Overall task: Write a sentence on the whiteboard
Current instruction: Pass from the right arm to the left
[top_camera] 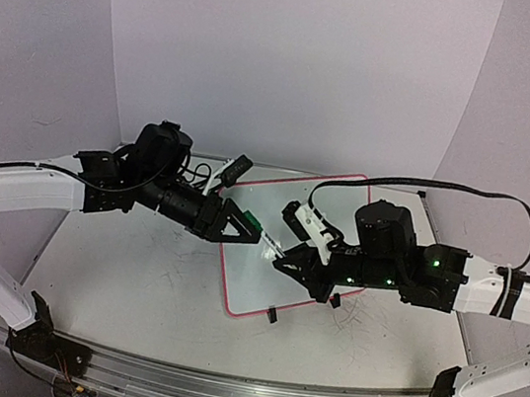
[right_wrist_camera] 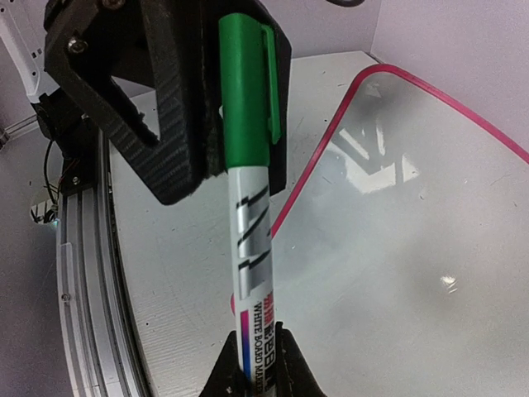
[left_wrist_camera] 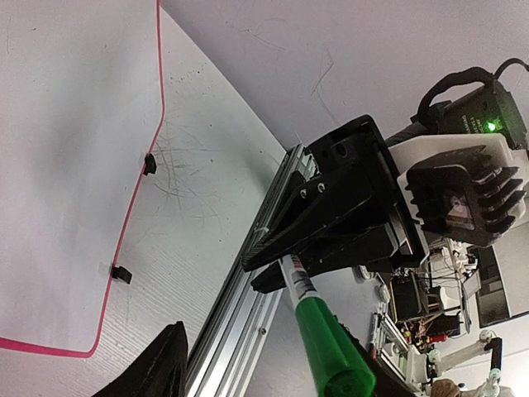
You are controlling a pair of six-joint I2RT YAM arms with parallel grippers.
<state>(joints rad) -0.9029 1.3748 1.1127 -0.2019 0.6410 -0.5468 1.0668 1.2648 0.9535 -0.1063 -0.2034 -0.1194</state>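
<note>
The whiteboard (top_camera: pixel 257 282) lies flat on the table, its red-pink frame (right_wrist_camera: pixel 331 132) around a blank white face; no sentence shows on it. A whiteboard marker (top_camera: pixel 268 245) with a white barrel (right_wrist_camera: pixel 248 248) and a green cap (right_wrist_camera: pixel 246 91) hangs in the air between the two arms, over the board's left edge. My left gripper (top_camera: pixel 243 225) is part open around the green cap (left_wrist_camera: pixel 331 347). My right gripper (top_camera: pixel 288 260) is shut on the barrel's lower end, its fingertips (right_wrist_camera: pixel 285 376) pinching the printed part. The cap is on the marker.
An aluminium rail (top_camera: pixel 216 391) runs along the near edge. The board's two black feet (left_wrist_camera: pixel 149 164) stick out at its near side. A small black object (top_camera: pixel 236 169) sits by the board's far right corner. Purple walls enclose the table.
</note>
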